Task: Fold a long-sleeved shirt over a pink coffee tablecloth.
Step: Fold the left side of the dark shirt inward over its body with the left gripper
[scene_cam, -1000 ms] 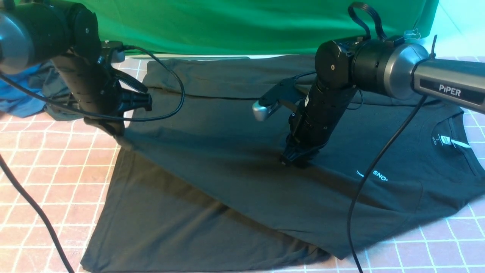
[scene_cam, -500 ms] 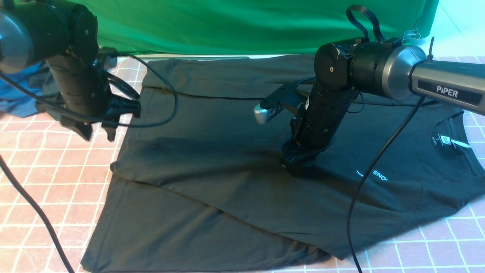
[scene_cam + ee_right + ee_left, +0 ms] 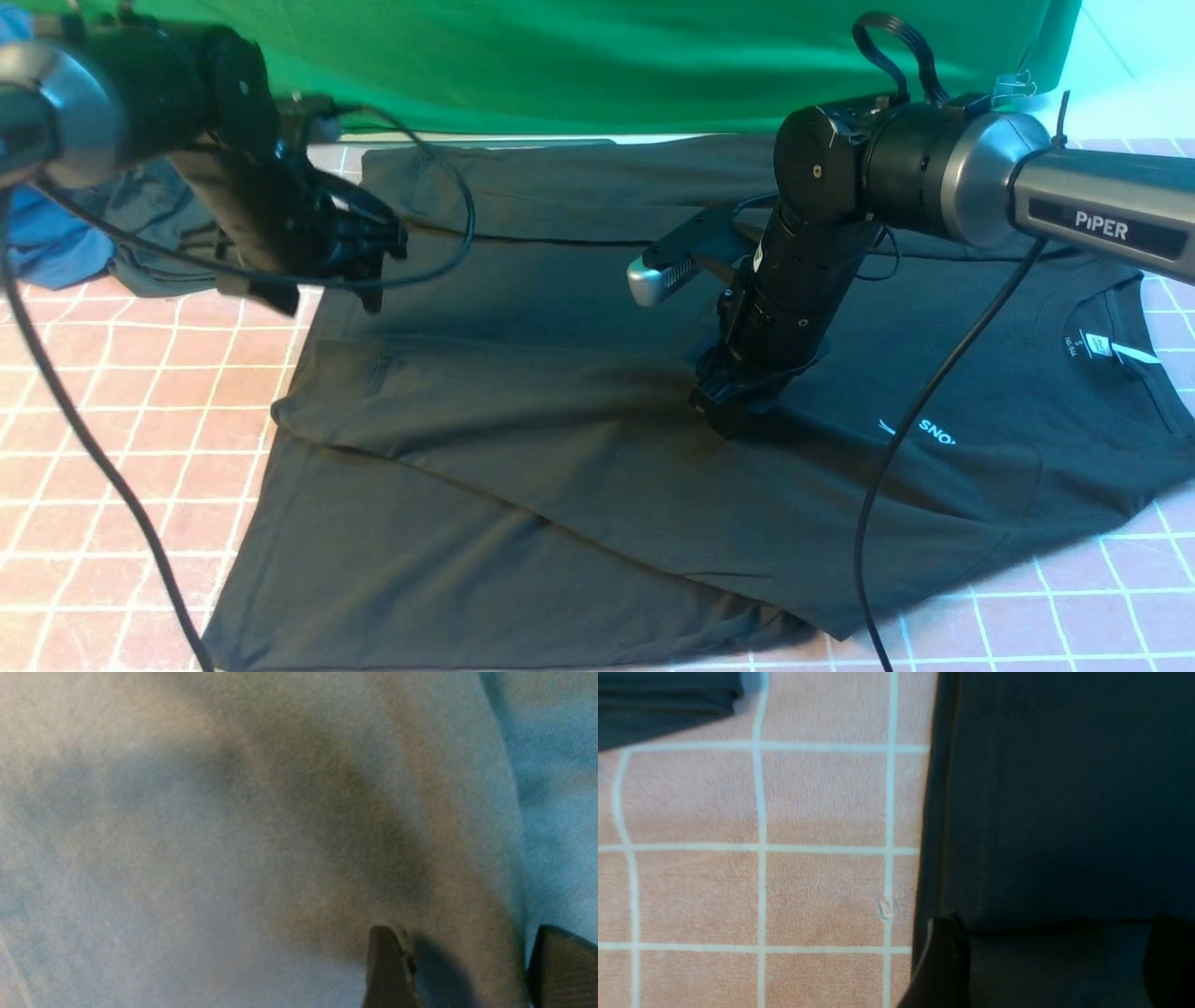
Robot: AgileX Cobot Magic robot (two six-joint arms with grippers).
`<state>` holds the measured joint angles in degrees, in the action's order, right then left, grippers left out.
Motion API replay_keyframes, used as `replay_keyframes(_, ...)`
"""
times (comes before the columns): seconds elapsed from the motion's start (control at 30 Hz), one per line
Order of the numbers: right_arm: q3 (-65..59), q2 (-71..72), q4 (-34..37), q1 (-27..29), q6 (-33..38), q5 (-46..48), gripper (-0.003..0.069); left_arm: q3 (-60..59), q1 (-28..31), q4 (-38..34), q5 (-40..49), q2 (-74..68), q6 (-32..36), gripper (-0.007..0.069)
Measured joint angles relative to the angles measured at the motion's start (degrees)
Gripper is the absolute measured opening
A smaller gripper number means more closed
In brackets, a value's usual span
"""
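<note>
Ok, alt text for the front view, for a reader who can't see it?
A black long-sleeved shirt lies partly folded on a pink gridded tablecloth. The left gripper hovers open by its left edge; the right gripper, fingers apart, points down onto its middle. A green backdrop hangs behind.

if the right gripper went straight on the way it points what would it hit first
The long-sleeved shirt: the right gripper points down at its black fabric, jaws apart, apparently almost touching, though the gap is hard to judge.

One black shirt (image 3: 560,392), one pink tablecloth (image 3: 140,392), one green cloth (image 3: 607,65), two pincers (image 3: 327,297) (image 3: 738,415)
</note>
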<state>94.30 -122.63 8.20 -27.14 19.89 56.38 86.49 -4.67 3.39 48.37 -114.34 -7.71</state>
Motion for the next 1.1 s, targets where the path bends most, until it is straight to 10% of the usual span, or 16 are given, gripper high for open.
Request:
replay_keyframes(0.4,0.0,0.0,-0.1,0.0,0.0,-0.6,0.0427,0.0,0.0,0.1,0.0,-3.8,2.4,0.052)
replay_keyframes(0.53,0.0,0.0,-0.1,0.0,0.0,-0.9,0.0427,0.0,0.0,0.1,-0.6,-3.8,3.9,0.0433)
replay_keyframes(0.73,0.0,0.0,-0.1,0.0,0.0,-0.9,0.0427,0.0,0.0,-3.0,0.0,-3.9,8.6,0.0097)
replay_keyframes(1.1,0.0,0.0,-0.2,0.0,0.0,-0.8,0.0427,5.5,0.0,0.7,4.3,-3.9,7.7,0.0045)
